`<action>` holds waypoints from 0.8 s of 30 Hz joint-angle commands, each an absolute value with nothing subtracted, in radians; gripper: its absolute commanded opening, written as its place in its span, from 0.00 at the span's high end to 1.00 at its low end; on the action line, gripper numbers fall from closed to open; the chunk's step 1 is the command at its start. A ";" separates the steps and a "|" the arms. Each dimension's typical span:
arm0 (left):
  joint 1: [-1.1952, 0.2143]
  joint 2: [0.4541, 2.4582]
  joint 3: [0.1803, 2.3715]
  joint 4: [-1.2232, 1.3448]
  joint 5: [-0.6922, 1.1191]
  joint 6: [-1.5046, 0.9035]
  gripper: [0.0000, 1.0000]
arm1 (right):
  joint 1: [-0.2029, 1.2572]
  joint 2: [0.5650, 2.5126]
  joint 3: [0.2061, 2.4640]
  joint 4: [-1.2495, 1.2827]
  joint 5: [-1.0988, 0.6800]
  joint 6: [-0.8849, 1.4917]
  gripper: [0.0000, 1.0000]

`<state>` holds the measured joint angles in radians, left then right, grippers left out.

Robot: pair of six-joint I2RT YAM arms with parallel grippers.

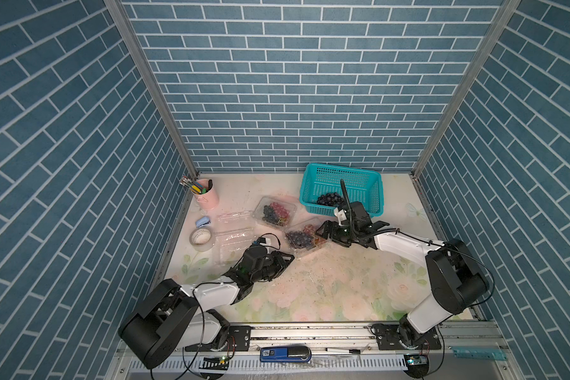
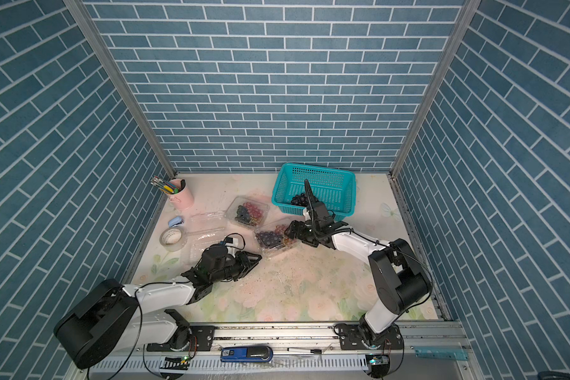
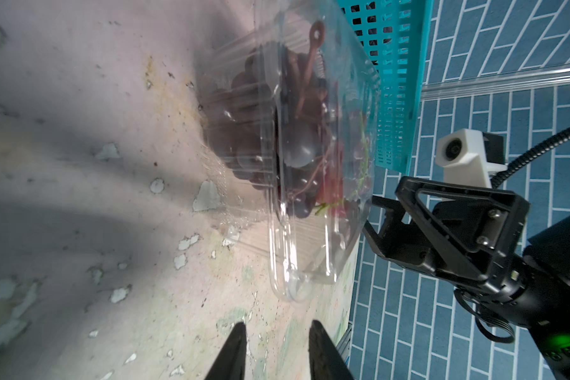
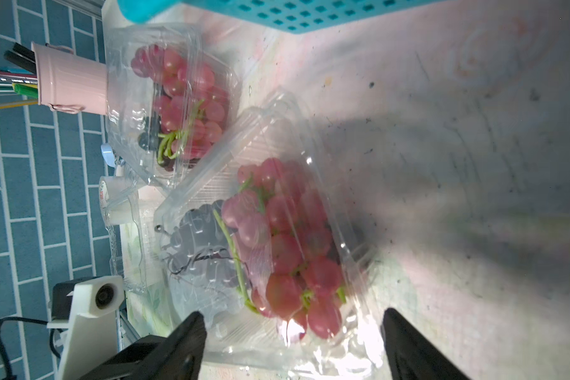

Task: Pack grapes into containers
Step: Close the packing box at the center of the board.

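Where the flowery counter is scuffed and peeling, two thin, clear plastic boxes with rounded corners hold glossy round grapes, dark and pink, on green stems: the far box and the near box, its ribbed lid over them. A third box lies open beside them. A dark bunch sits in the teal lattice basket. The right jaws are spread wide and flank the near box's end; contact is unclear. The left jaws, narrowly parted, hold nothing, just short of the near box's corner.
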<state>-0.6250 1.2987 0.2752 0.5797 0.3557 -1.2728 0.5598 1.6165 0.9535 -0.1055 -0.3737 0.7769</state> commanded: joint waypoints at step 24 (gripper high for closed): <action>-0.624 1.339 0.295 0.634 0.321 -1.252 0.70 | 0.549 1.716 1.061 -0.144 -0.382 0.704 0.17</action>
